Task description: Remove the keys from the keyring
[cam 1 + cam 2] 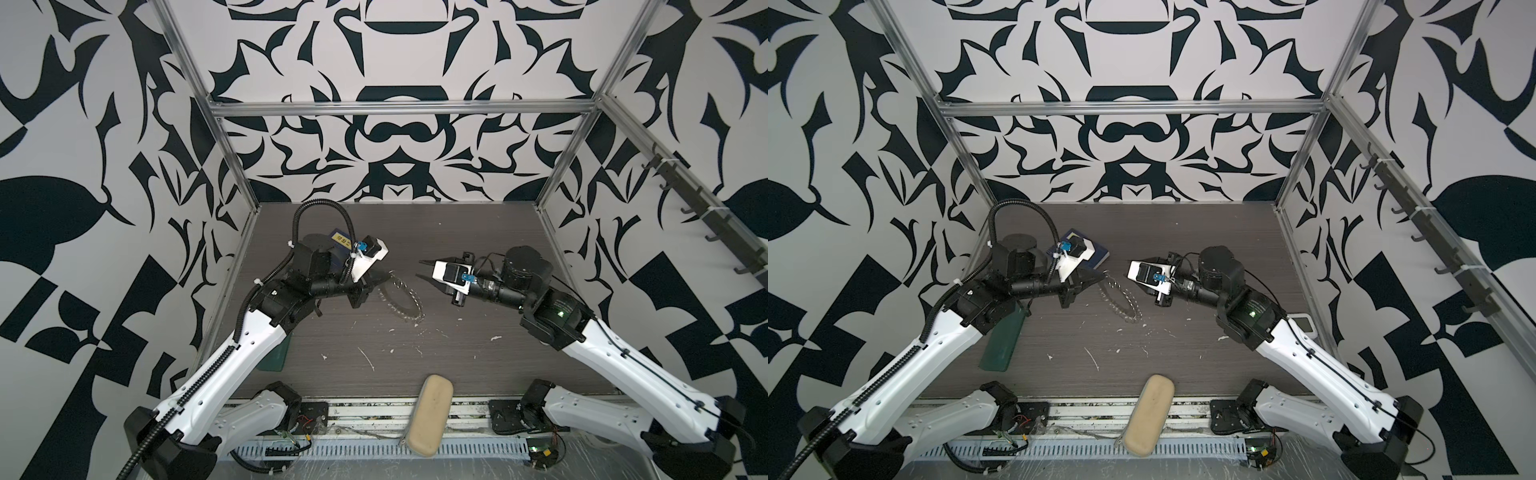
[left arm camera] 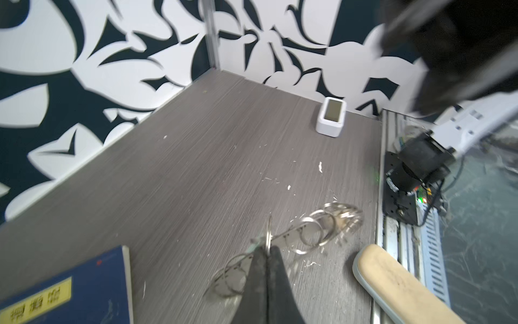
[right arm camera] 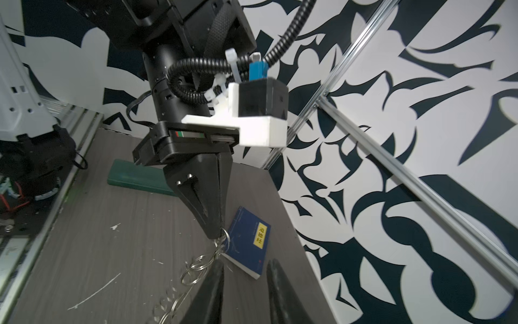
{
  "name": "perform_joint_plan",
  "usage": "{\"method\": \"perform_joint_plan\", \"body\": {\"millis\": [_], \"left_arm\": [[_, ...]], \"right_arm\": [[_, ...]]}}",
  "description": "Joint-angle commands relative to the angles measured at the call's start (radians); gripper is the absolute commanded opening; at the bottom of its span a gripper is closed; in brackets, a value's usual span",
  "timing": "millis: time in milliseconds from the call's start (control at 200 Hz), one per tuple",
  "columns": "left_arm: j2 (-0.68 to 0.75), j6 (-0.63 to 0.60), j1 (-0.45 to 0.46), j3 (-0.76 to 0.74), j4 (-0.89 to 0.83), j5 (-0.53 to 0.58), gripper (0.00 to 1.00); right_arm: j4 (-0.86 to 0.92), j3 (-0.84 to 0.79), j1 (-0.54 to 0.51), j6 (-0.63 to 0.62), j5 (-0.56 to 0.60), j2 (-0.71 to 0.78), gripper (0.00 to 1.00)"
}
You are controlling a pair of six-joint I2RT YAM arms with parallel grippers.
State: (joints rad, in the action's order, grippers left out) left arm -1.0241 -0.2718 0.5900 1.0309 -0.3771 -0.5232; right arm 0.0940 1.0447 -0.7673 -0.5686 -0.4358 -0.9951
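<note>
The left gripper [image 1: 383, 279] is pinched tight on one of the small wire split rings along the rim of the wide flat grey metal keyring [image 1: 405, 308], around the middle of the grey wood-grain table [image 1: 457, 353]. The keyring hangs tilted from that grip, its far-left edge raised and its near-right edge lower but well above the tabletop. I cannot pick out the keys among the blurred rings.

Just right of it, the right gripper [image 1: 422, 269] points towards the keyring with its jaws partly apart and nothing between them.

Behind the left gripper, on the far left of the table, lies a dark blue paperback book [image 3: 246, 241] with a yellow label [image 3: 259, 235] reading 道德经. A dark green flat case [image 1: 1000, 340] lies under the left arm. A beige oblong case [image 1: 430, 415] rests across the near edge, and a small white device with a grey screen [image 2: 331, 116] stands against the right wall.
</note>
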Motion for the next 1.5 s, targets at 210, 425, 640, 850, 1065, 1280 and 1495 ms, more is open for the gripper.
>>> {"method": "perform_joint_plan", "body": {"millis": [210, 425, 640, 850, 1065, 1280, 1495], "left_arm": [[0.067, -0.164, 0.01, -0.066, 0.094, -0.173, 0.0], [0.072, -0.174, 0.022, -0.077, 0.11, -0.172, 0.0], [0.075, -0.195, 0.039, -0.078, 0.111, -0.175, 0.0], [0.079, -0.218, 0.044, -0.087, 0.111, -0.191, 0.0], [0.091, -0.237, 0.047, -0.092, 0.111, -0.194, 0.0], [0.12, -0.156, 0.045, -0.14, 0.209, -0.204, 0.14], [0.117, -0.051, 0.045, -0.193, 0.368, -0.253, 0.21]], "right_arm": [[-0.057, -0.036, 0.001, 0.092, -0.115, -0.016, 0.3], [-0.079, -0.067, -0.024, 0.116, -0.135, -0.03, 0.3], [-0.082, -0.078, -0.043, 0.114, -0.125, -0.052, 0.3], [-0.063, -0.058, -0.044, 0.094, -0.124, -0.076, 0.18], [-0.045, -0.049, -0.045, 0.086, -0.14, -0.085, 0.0], [-0.133, -0.092, -0.047, 0.106, -0.127, -0.039, 0.0], [-0.186, -0.12, -0.048, 0.117, -0.145, -0.013, 0.0]]}}
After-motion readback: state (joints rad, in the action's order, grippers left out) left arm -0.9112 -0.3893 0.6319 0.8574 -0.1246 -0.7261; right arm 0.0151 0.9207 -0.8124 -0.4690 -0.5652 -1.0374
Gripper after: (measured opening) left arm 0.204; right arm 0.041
